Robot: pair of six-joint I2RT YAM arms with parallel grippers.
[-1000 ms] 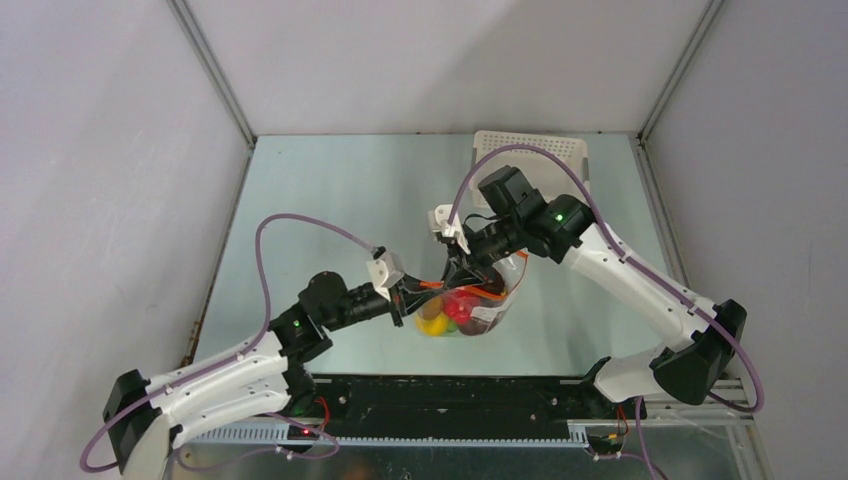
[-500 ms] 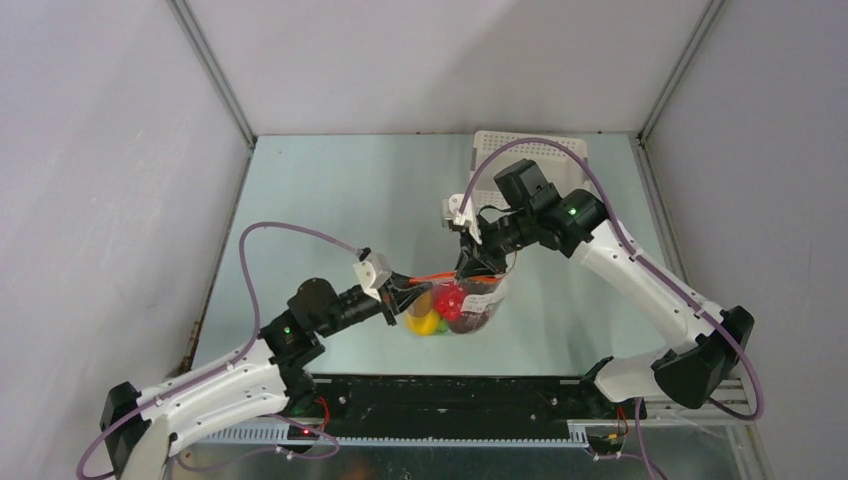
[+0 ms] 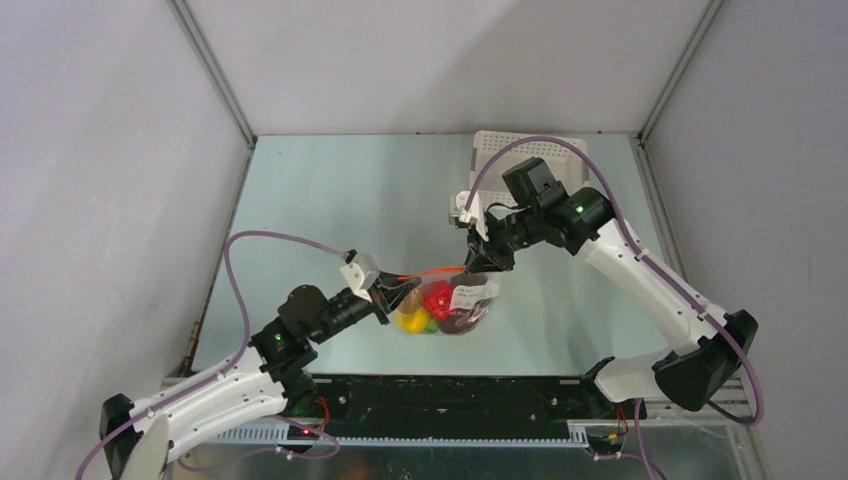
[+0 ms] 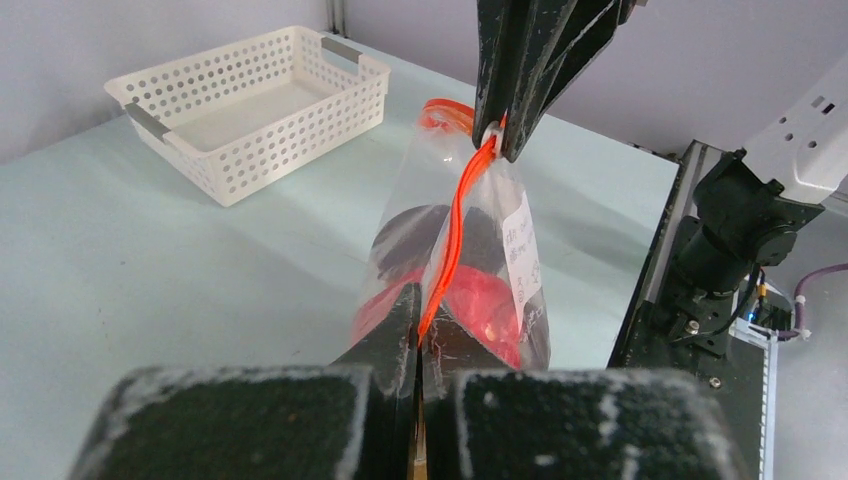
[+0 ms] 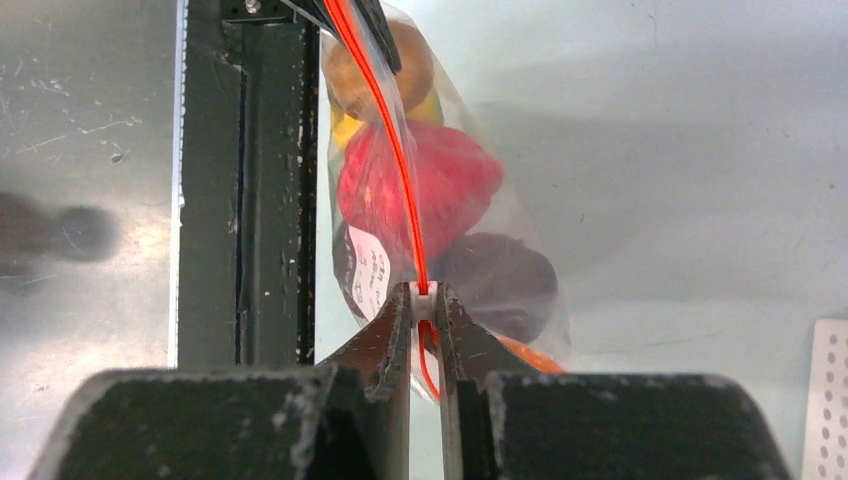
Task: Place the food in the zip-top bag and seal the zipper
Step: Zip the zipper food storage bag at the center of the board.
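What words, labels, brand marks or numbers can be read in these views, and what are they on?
White label on the zip-top bag: lines of dark print, too small and blurred to read.
No other text, brand, number or sign can be read in any view.

The top external view looks steeply down from above and behind the arm bases, taking in the whole counter (image 3: 330, 200). The left wrist view sits close behind the left hand (image 4: 418, 305) and faces along the zipper (image 4: 455, 228) toward the right hand (image 4: 499, 142). The right wrist view faces back the opposite way, even nearer. All three views share the zip-top bag (image 3: 462, 306).
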